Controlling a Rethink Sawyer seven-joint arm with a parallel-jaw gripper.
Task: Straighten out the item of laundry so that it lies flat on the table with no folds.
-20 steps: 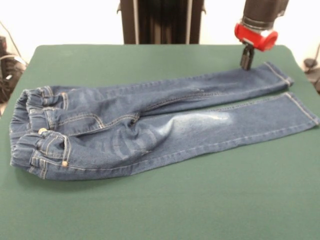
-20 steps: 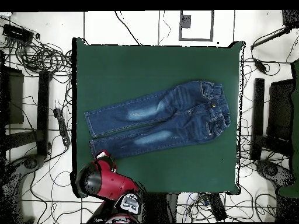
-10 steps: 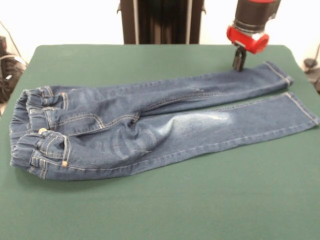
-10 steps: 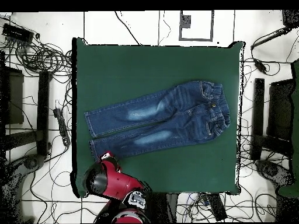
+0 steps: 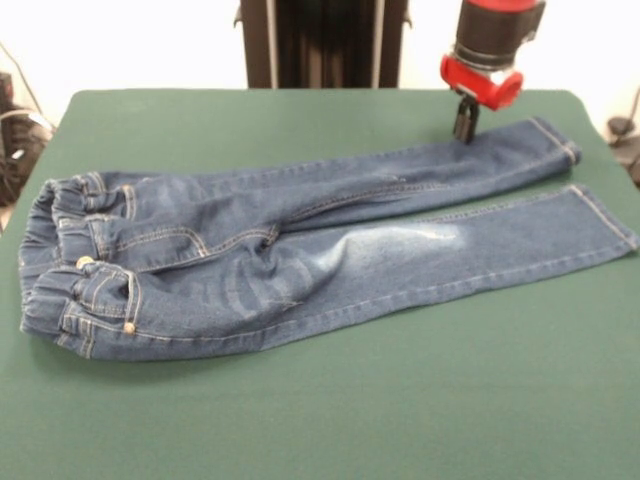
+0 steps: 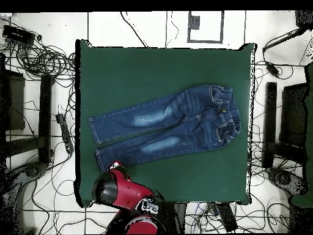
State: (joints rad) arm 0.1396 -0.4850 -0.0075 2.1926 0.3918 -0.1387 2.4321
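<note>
I have the jeans [image 5: 300, 250] spread across the middle of the table [image 5: 330, 420], waistband to the left in the front view, both legs running out to the right, the far leg's cuff close to the table's right far corner. Over the last second my gripper [image 5: 463, 122] has come down at the far leg and drifted left, away from the cuff; it now is down at that leg's far edge. Its fingers look drawn together, with nothing between them, though from here I can't truly tell how far they are parted. In the overhead view the arm [image 6: 122, 191] covers the tip entirely.

The denim has shifted only slightly at the far cuff with that move. Both legs look flat. What remains, in my judgement, is the bunched elastic waistband [image 5: 70, 255] at the left, which is puckered and humped.
</note>
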